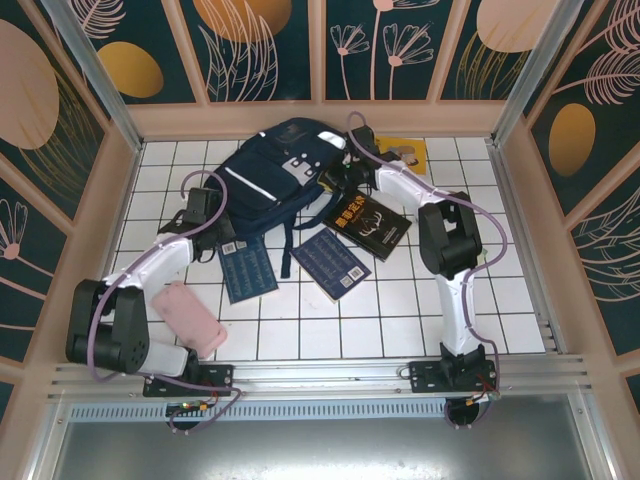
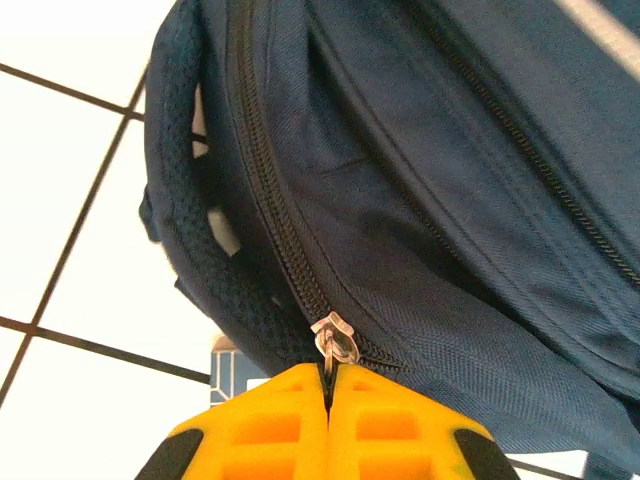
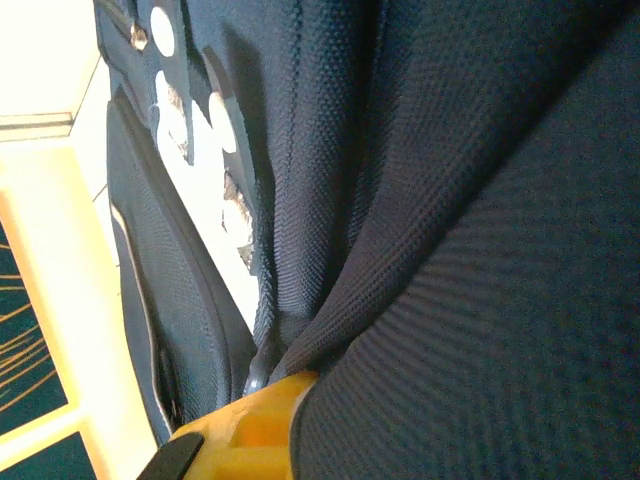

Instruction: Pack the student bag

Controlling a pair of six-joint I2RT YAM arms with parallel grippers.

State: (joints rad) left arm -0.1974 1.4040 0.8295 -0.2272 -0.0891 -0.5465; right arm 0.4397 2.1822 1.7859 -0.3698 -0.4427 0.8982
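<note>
The student bag point(image 1: 278, 168), a navy backpack with white stripes, lies at the back of the tiled table. My left gripper point(image 1: 220, 220) is at its lower-left edge. In the left wrist view its yellow fingers point(image 2: 290, 420) are shut on the silver zipper pull point(image 2: 335, 338) of a closed black zip. My right gripper point(image 1: 340, 165) is at the bag's right side. In the right wrist view one yellow finger point(image 3: 250, 420) shows, pressed against a fold of the bag's navy fabric point(image 3: 450, 300). That fold hides the other finger.
A black book with gold lettering point(image 1: 367, 222) lies right of the bag. Two blue booklets point(image 1: 247, 267) point(image 1: 331, 262) lie in front of it. A pink pouch point(image 1: 190, 317) rests near the left arm. A yellow item point(image 1: 405, 150) sits behind the right arm. Wooden walls surround the table.
</note>
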